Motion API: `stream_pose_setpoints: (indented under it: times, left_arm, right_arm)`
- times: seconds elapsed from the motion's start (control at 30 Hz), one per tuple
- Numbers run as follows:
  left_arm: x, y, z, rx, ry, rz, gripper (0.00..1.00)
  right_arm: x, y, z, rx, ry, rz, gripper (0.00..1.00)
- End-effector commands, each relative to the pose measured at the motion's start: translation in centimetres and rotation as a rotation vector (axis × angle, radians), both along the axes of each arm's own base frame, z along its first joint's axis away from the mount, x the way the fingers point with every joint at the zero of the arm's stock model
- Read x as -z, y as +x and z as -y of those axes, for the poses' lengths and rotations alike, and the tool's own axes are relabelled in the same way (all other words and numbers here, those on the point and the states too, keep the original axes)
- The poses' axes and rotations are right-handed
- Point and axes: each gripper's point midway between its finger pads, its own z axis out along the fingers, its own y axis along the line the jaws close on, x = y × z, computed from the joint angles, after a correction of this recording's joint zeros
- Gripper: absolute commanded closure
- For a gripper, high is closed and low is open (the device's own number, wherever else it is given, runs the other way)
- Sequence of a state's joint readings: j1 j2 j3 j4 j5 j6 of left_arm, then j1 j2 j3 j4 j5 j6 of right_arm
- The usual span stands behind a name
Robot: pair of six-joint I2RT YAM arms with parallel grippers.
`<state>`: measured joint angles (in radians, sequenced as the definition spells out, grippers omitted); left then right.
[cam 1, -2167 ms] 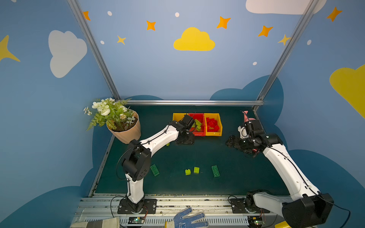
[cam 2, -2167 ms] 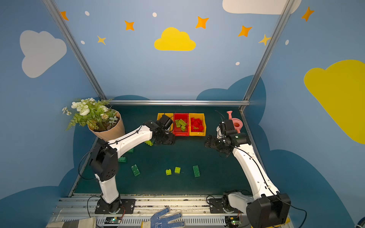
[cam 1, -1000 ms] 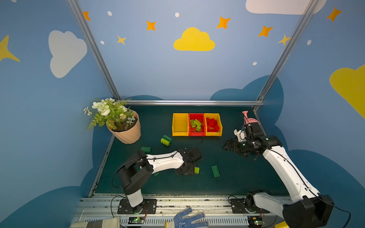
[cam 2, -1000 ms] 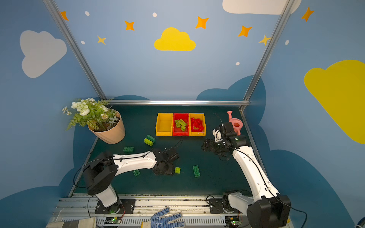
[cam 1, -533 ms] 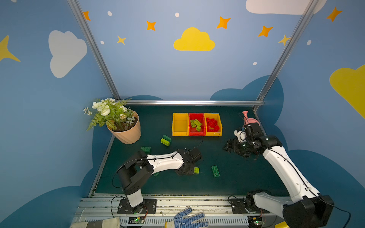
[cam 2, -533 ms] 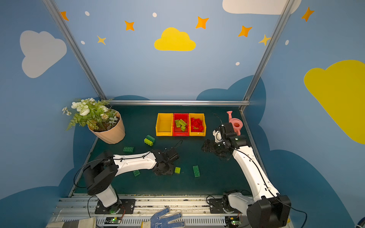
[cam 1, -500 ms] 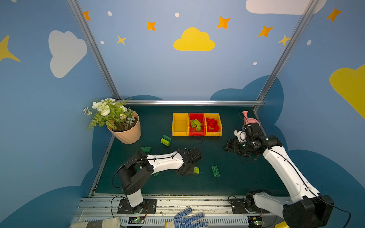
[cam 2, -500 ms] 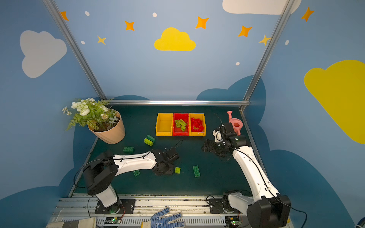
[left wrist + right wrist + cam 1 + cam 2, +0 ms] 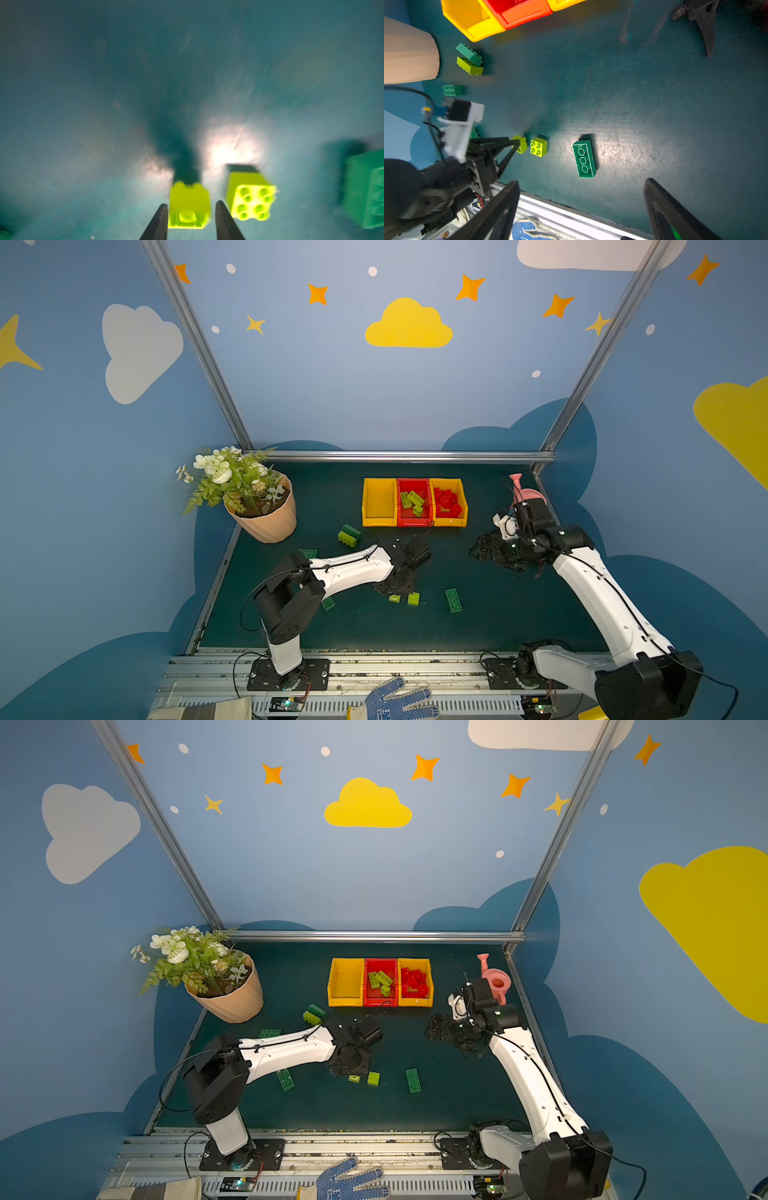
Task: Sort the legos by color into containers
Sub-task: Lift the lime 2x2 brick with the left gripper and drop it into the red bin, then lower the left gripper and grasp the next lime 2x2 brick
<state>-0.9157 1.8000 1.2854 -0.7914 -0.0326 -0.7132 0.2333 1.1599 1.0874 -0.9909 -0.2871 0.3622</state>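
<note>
A small lime lego (image 9: 189,205) lies on its side between my left gripper's (image 9: 190,209) fingers, which are open around it at the front of the mat (image 9: 394,598). Beside it lie a second lime lego (image 9: 413,598) and a long dark green one (image 9: 453,600). The containers stand in a row at the back. The left yellow bin (image 9: 376,524) is empty, the red bin (image 9: 413,524) holds lime legos, and the right yellow bin (image 9: 449,524) holds red ones. My right gripper (image 9: 478,549) hovers open to their right, its jaws wide (image 9: 580,185).
A dark green lego rests on a lime one (image 9: 349,534) near the tan flowerpot (image 9: 266,518). More dark green legos lie by my left arm (image 9: 307,552) (image 9: 328,603). A pink watering can (image 9: 525,493) stands in the back right corner. A blue glove (image 9: 395,701) lies beyond the front rail.
My left arm has come from the bins down to the front of the mat, and its jaws are open around the small lime lego. The right arm has barely moved.
</note>
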Motion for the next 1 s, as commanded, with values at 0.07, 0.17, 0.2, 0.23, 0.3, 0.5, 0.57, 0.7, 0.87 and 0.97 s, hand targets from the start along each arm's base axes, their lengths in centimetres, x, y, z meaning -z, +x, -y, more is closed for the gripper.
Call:
stream_pose_setpoints:
  times: [0.07,0.17,0.2,0.23,0.3,0.5,0.57,0.7,0.87,0.97]
  left_arm:
    - [-3.0,5.3,-0.7,0.054,0.039,0.030,0.62]
    - [-4.5,9.2,0.1,0.070,0.014,0.060,0.62]
    - [-4.8,10.3,0.2,0.074,0.017,0.062,0.62]
    - [-5.2,11.4,0.2,0.070,0.019,0.065,0.63]
    - [-5.7,12.5,0.4,0.073,0.016,0.059,0.63]
    - [-4.2,8.6,-1.5,0.082,0.035,-0.017,0.61]
    - [-3.3,6.2,-2.2,0.085,0.014,-0.034,0.58]
    - [-1.7,2.3,-2.7,0.085,-0.036,-0.040,0.49]
    - [-1.3,1.0,-1.7,0.097,-0.074,-0.010,0.42]
    - [-0.6,0.9,-1.1,0.100,-0.087,-0.017,0.39]
  right_arm:
    - [-1.5,0.6,0.8,0.033,-0.023,0.072,0.09]
    - [-1.5,1.0,0.9,0.047,-0.029,0.075,0.09]
    - [-1.5,1.1,1.0,0.051,-0.030,0.074,0.09]
    - [-1.6,1.2,1.0,0.056,-0.030,0.076,0.09]
    - [-1.6,1.4,1.2,0.068,-0.041,0.080,0.09]
    - [-1.3,1.8,1.6,0.090,-0.061,0.069,0.09]
    - [-0.9,1.9,1.6,0.091,-0.064,0.056,0.09]
    - [-0.3,2.3,1.1,0.082,-0.050,0.024,0.08]
    - [-0.1,3.1,0.4,0.044,-0.037,0.005,0.09]
    - [0.0,3.6,0.1,0.031,-0.031,-0.011,0.09]
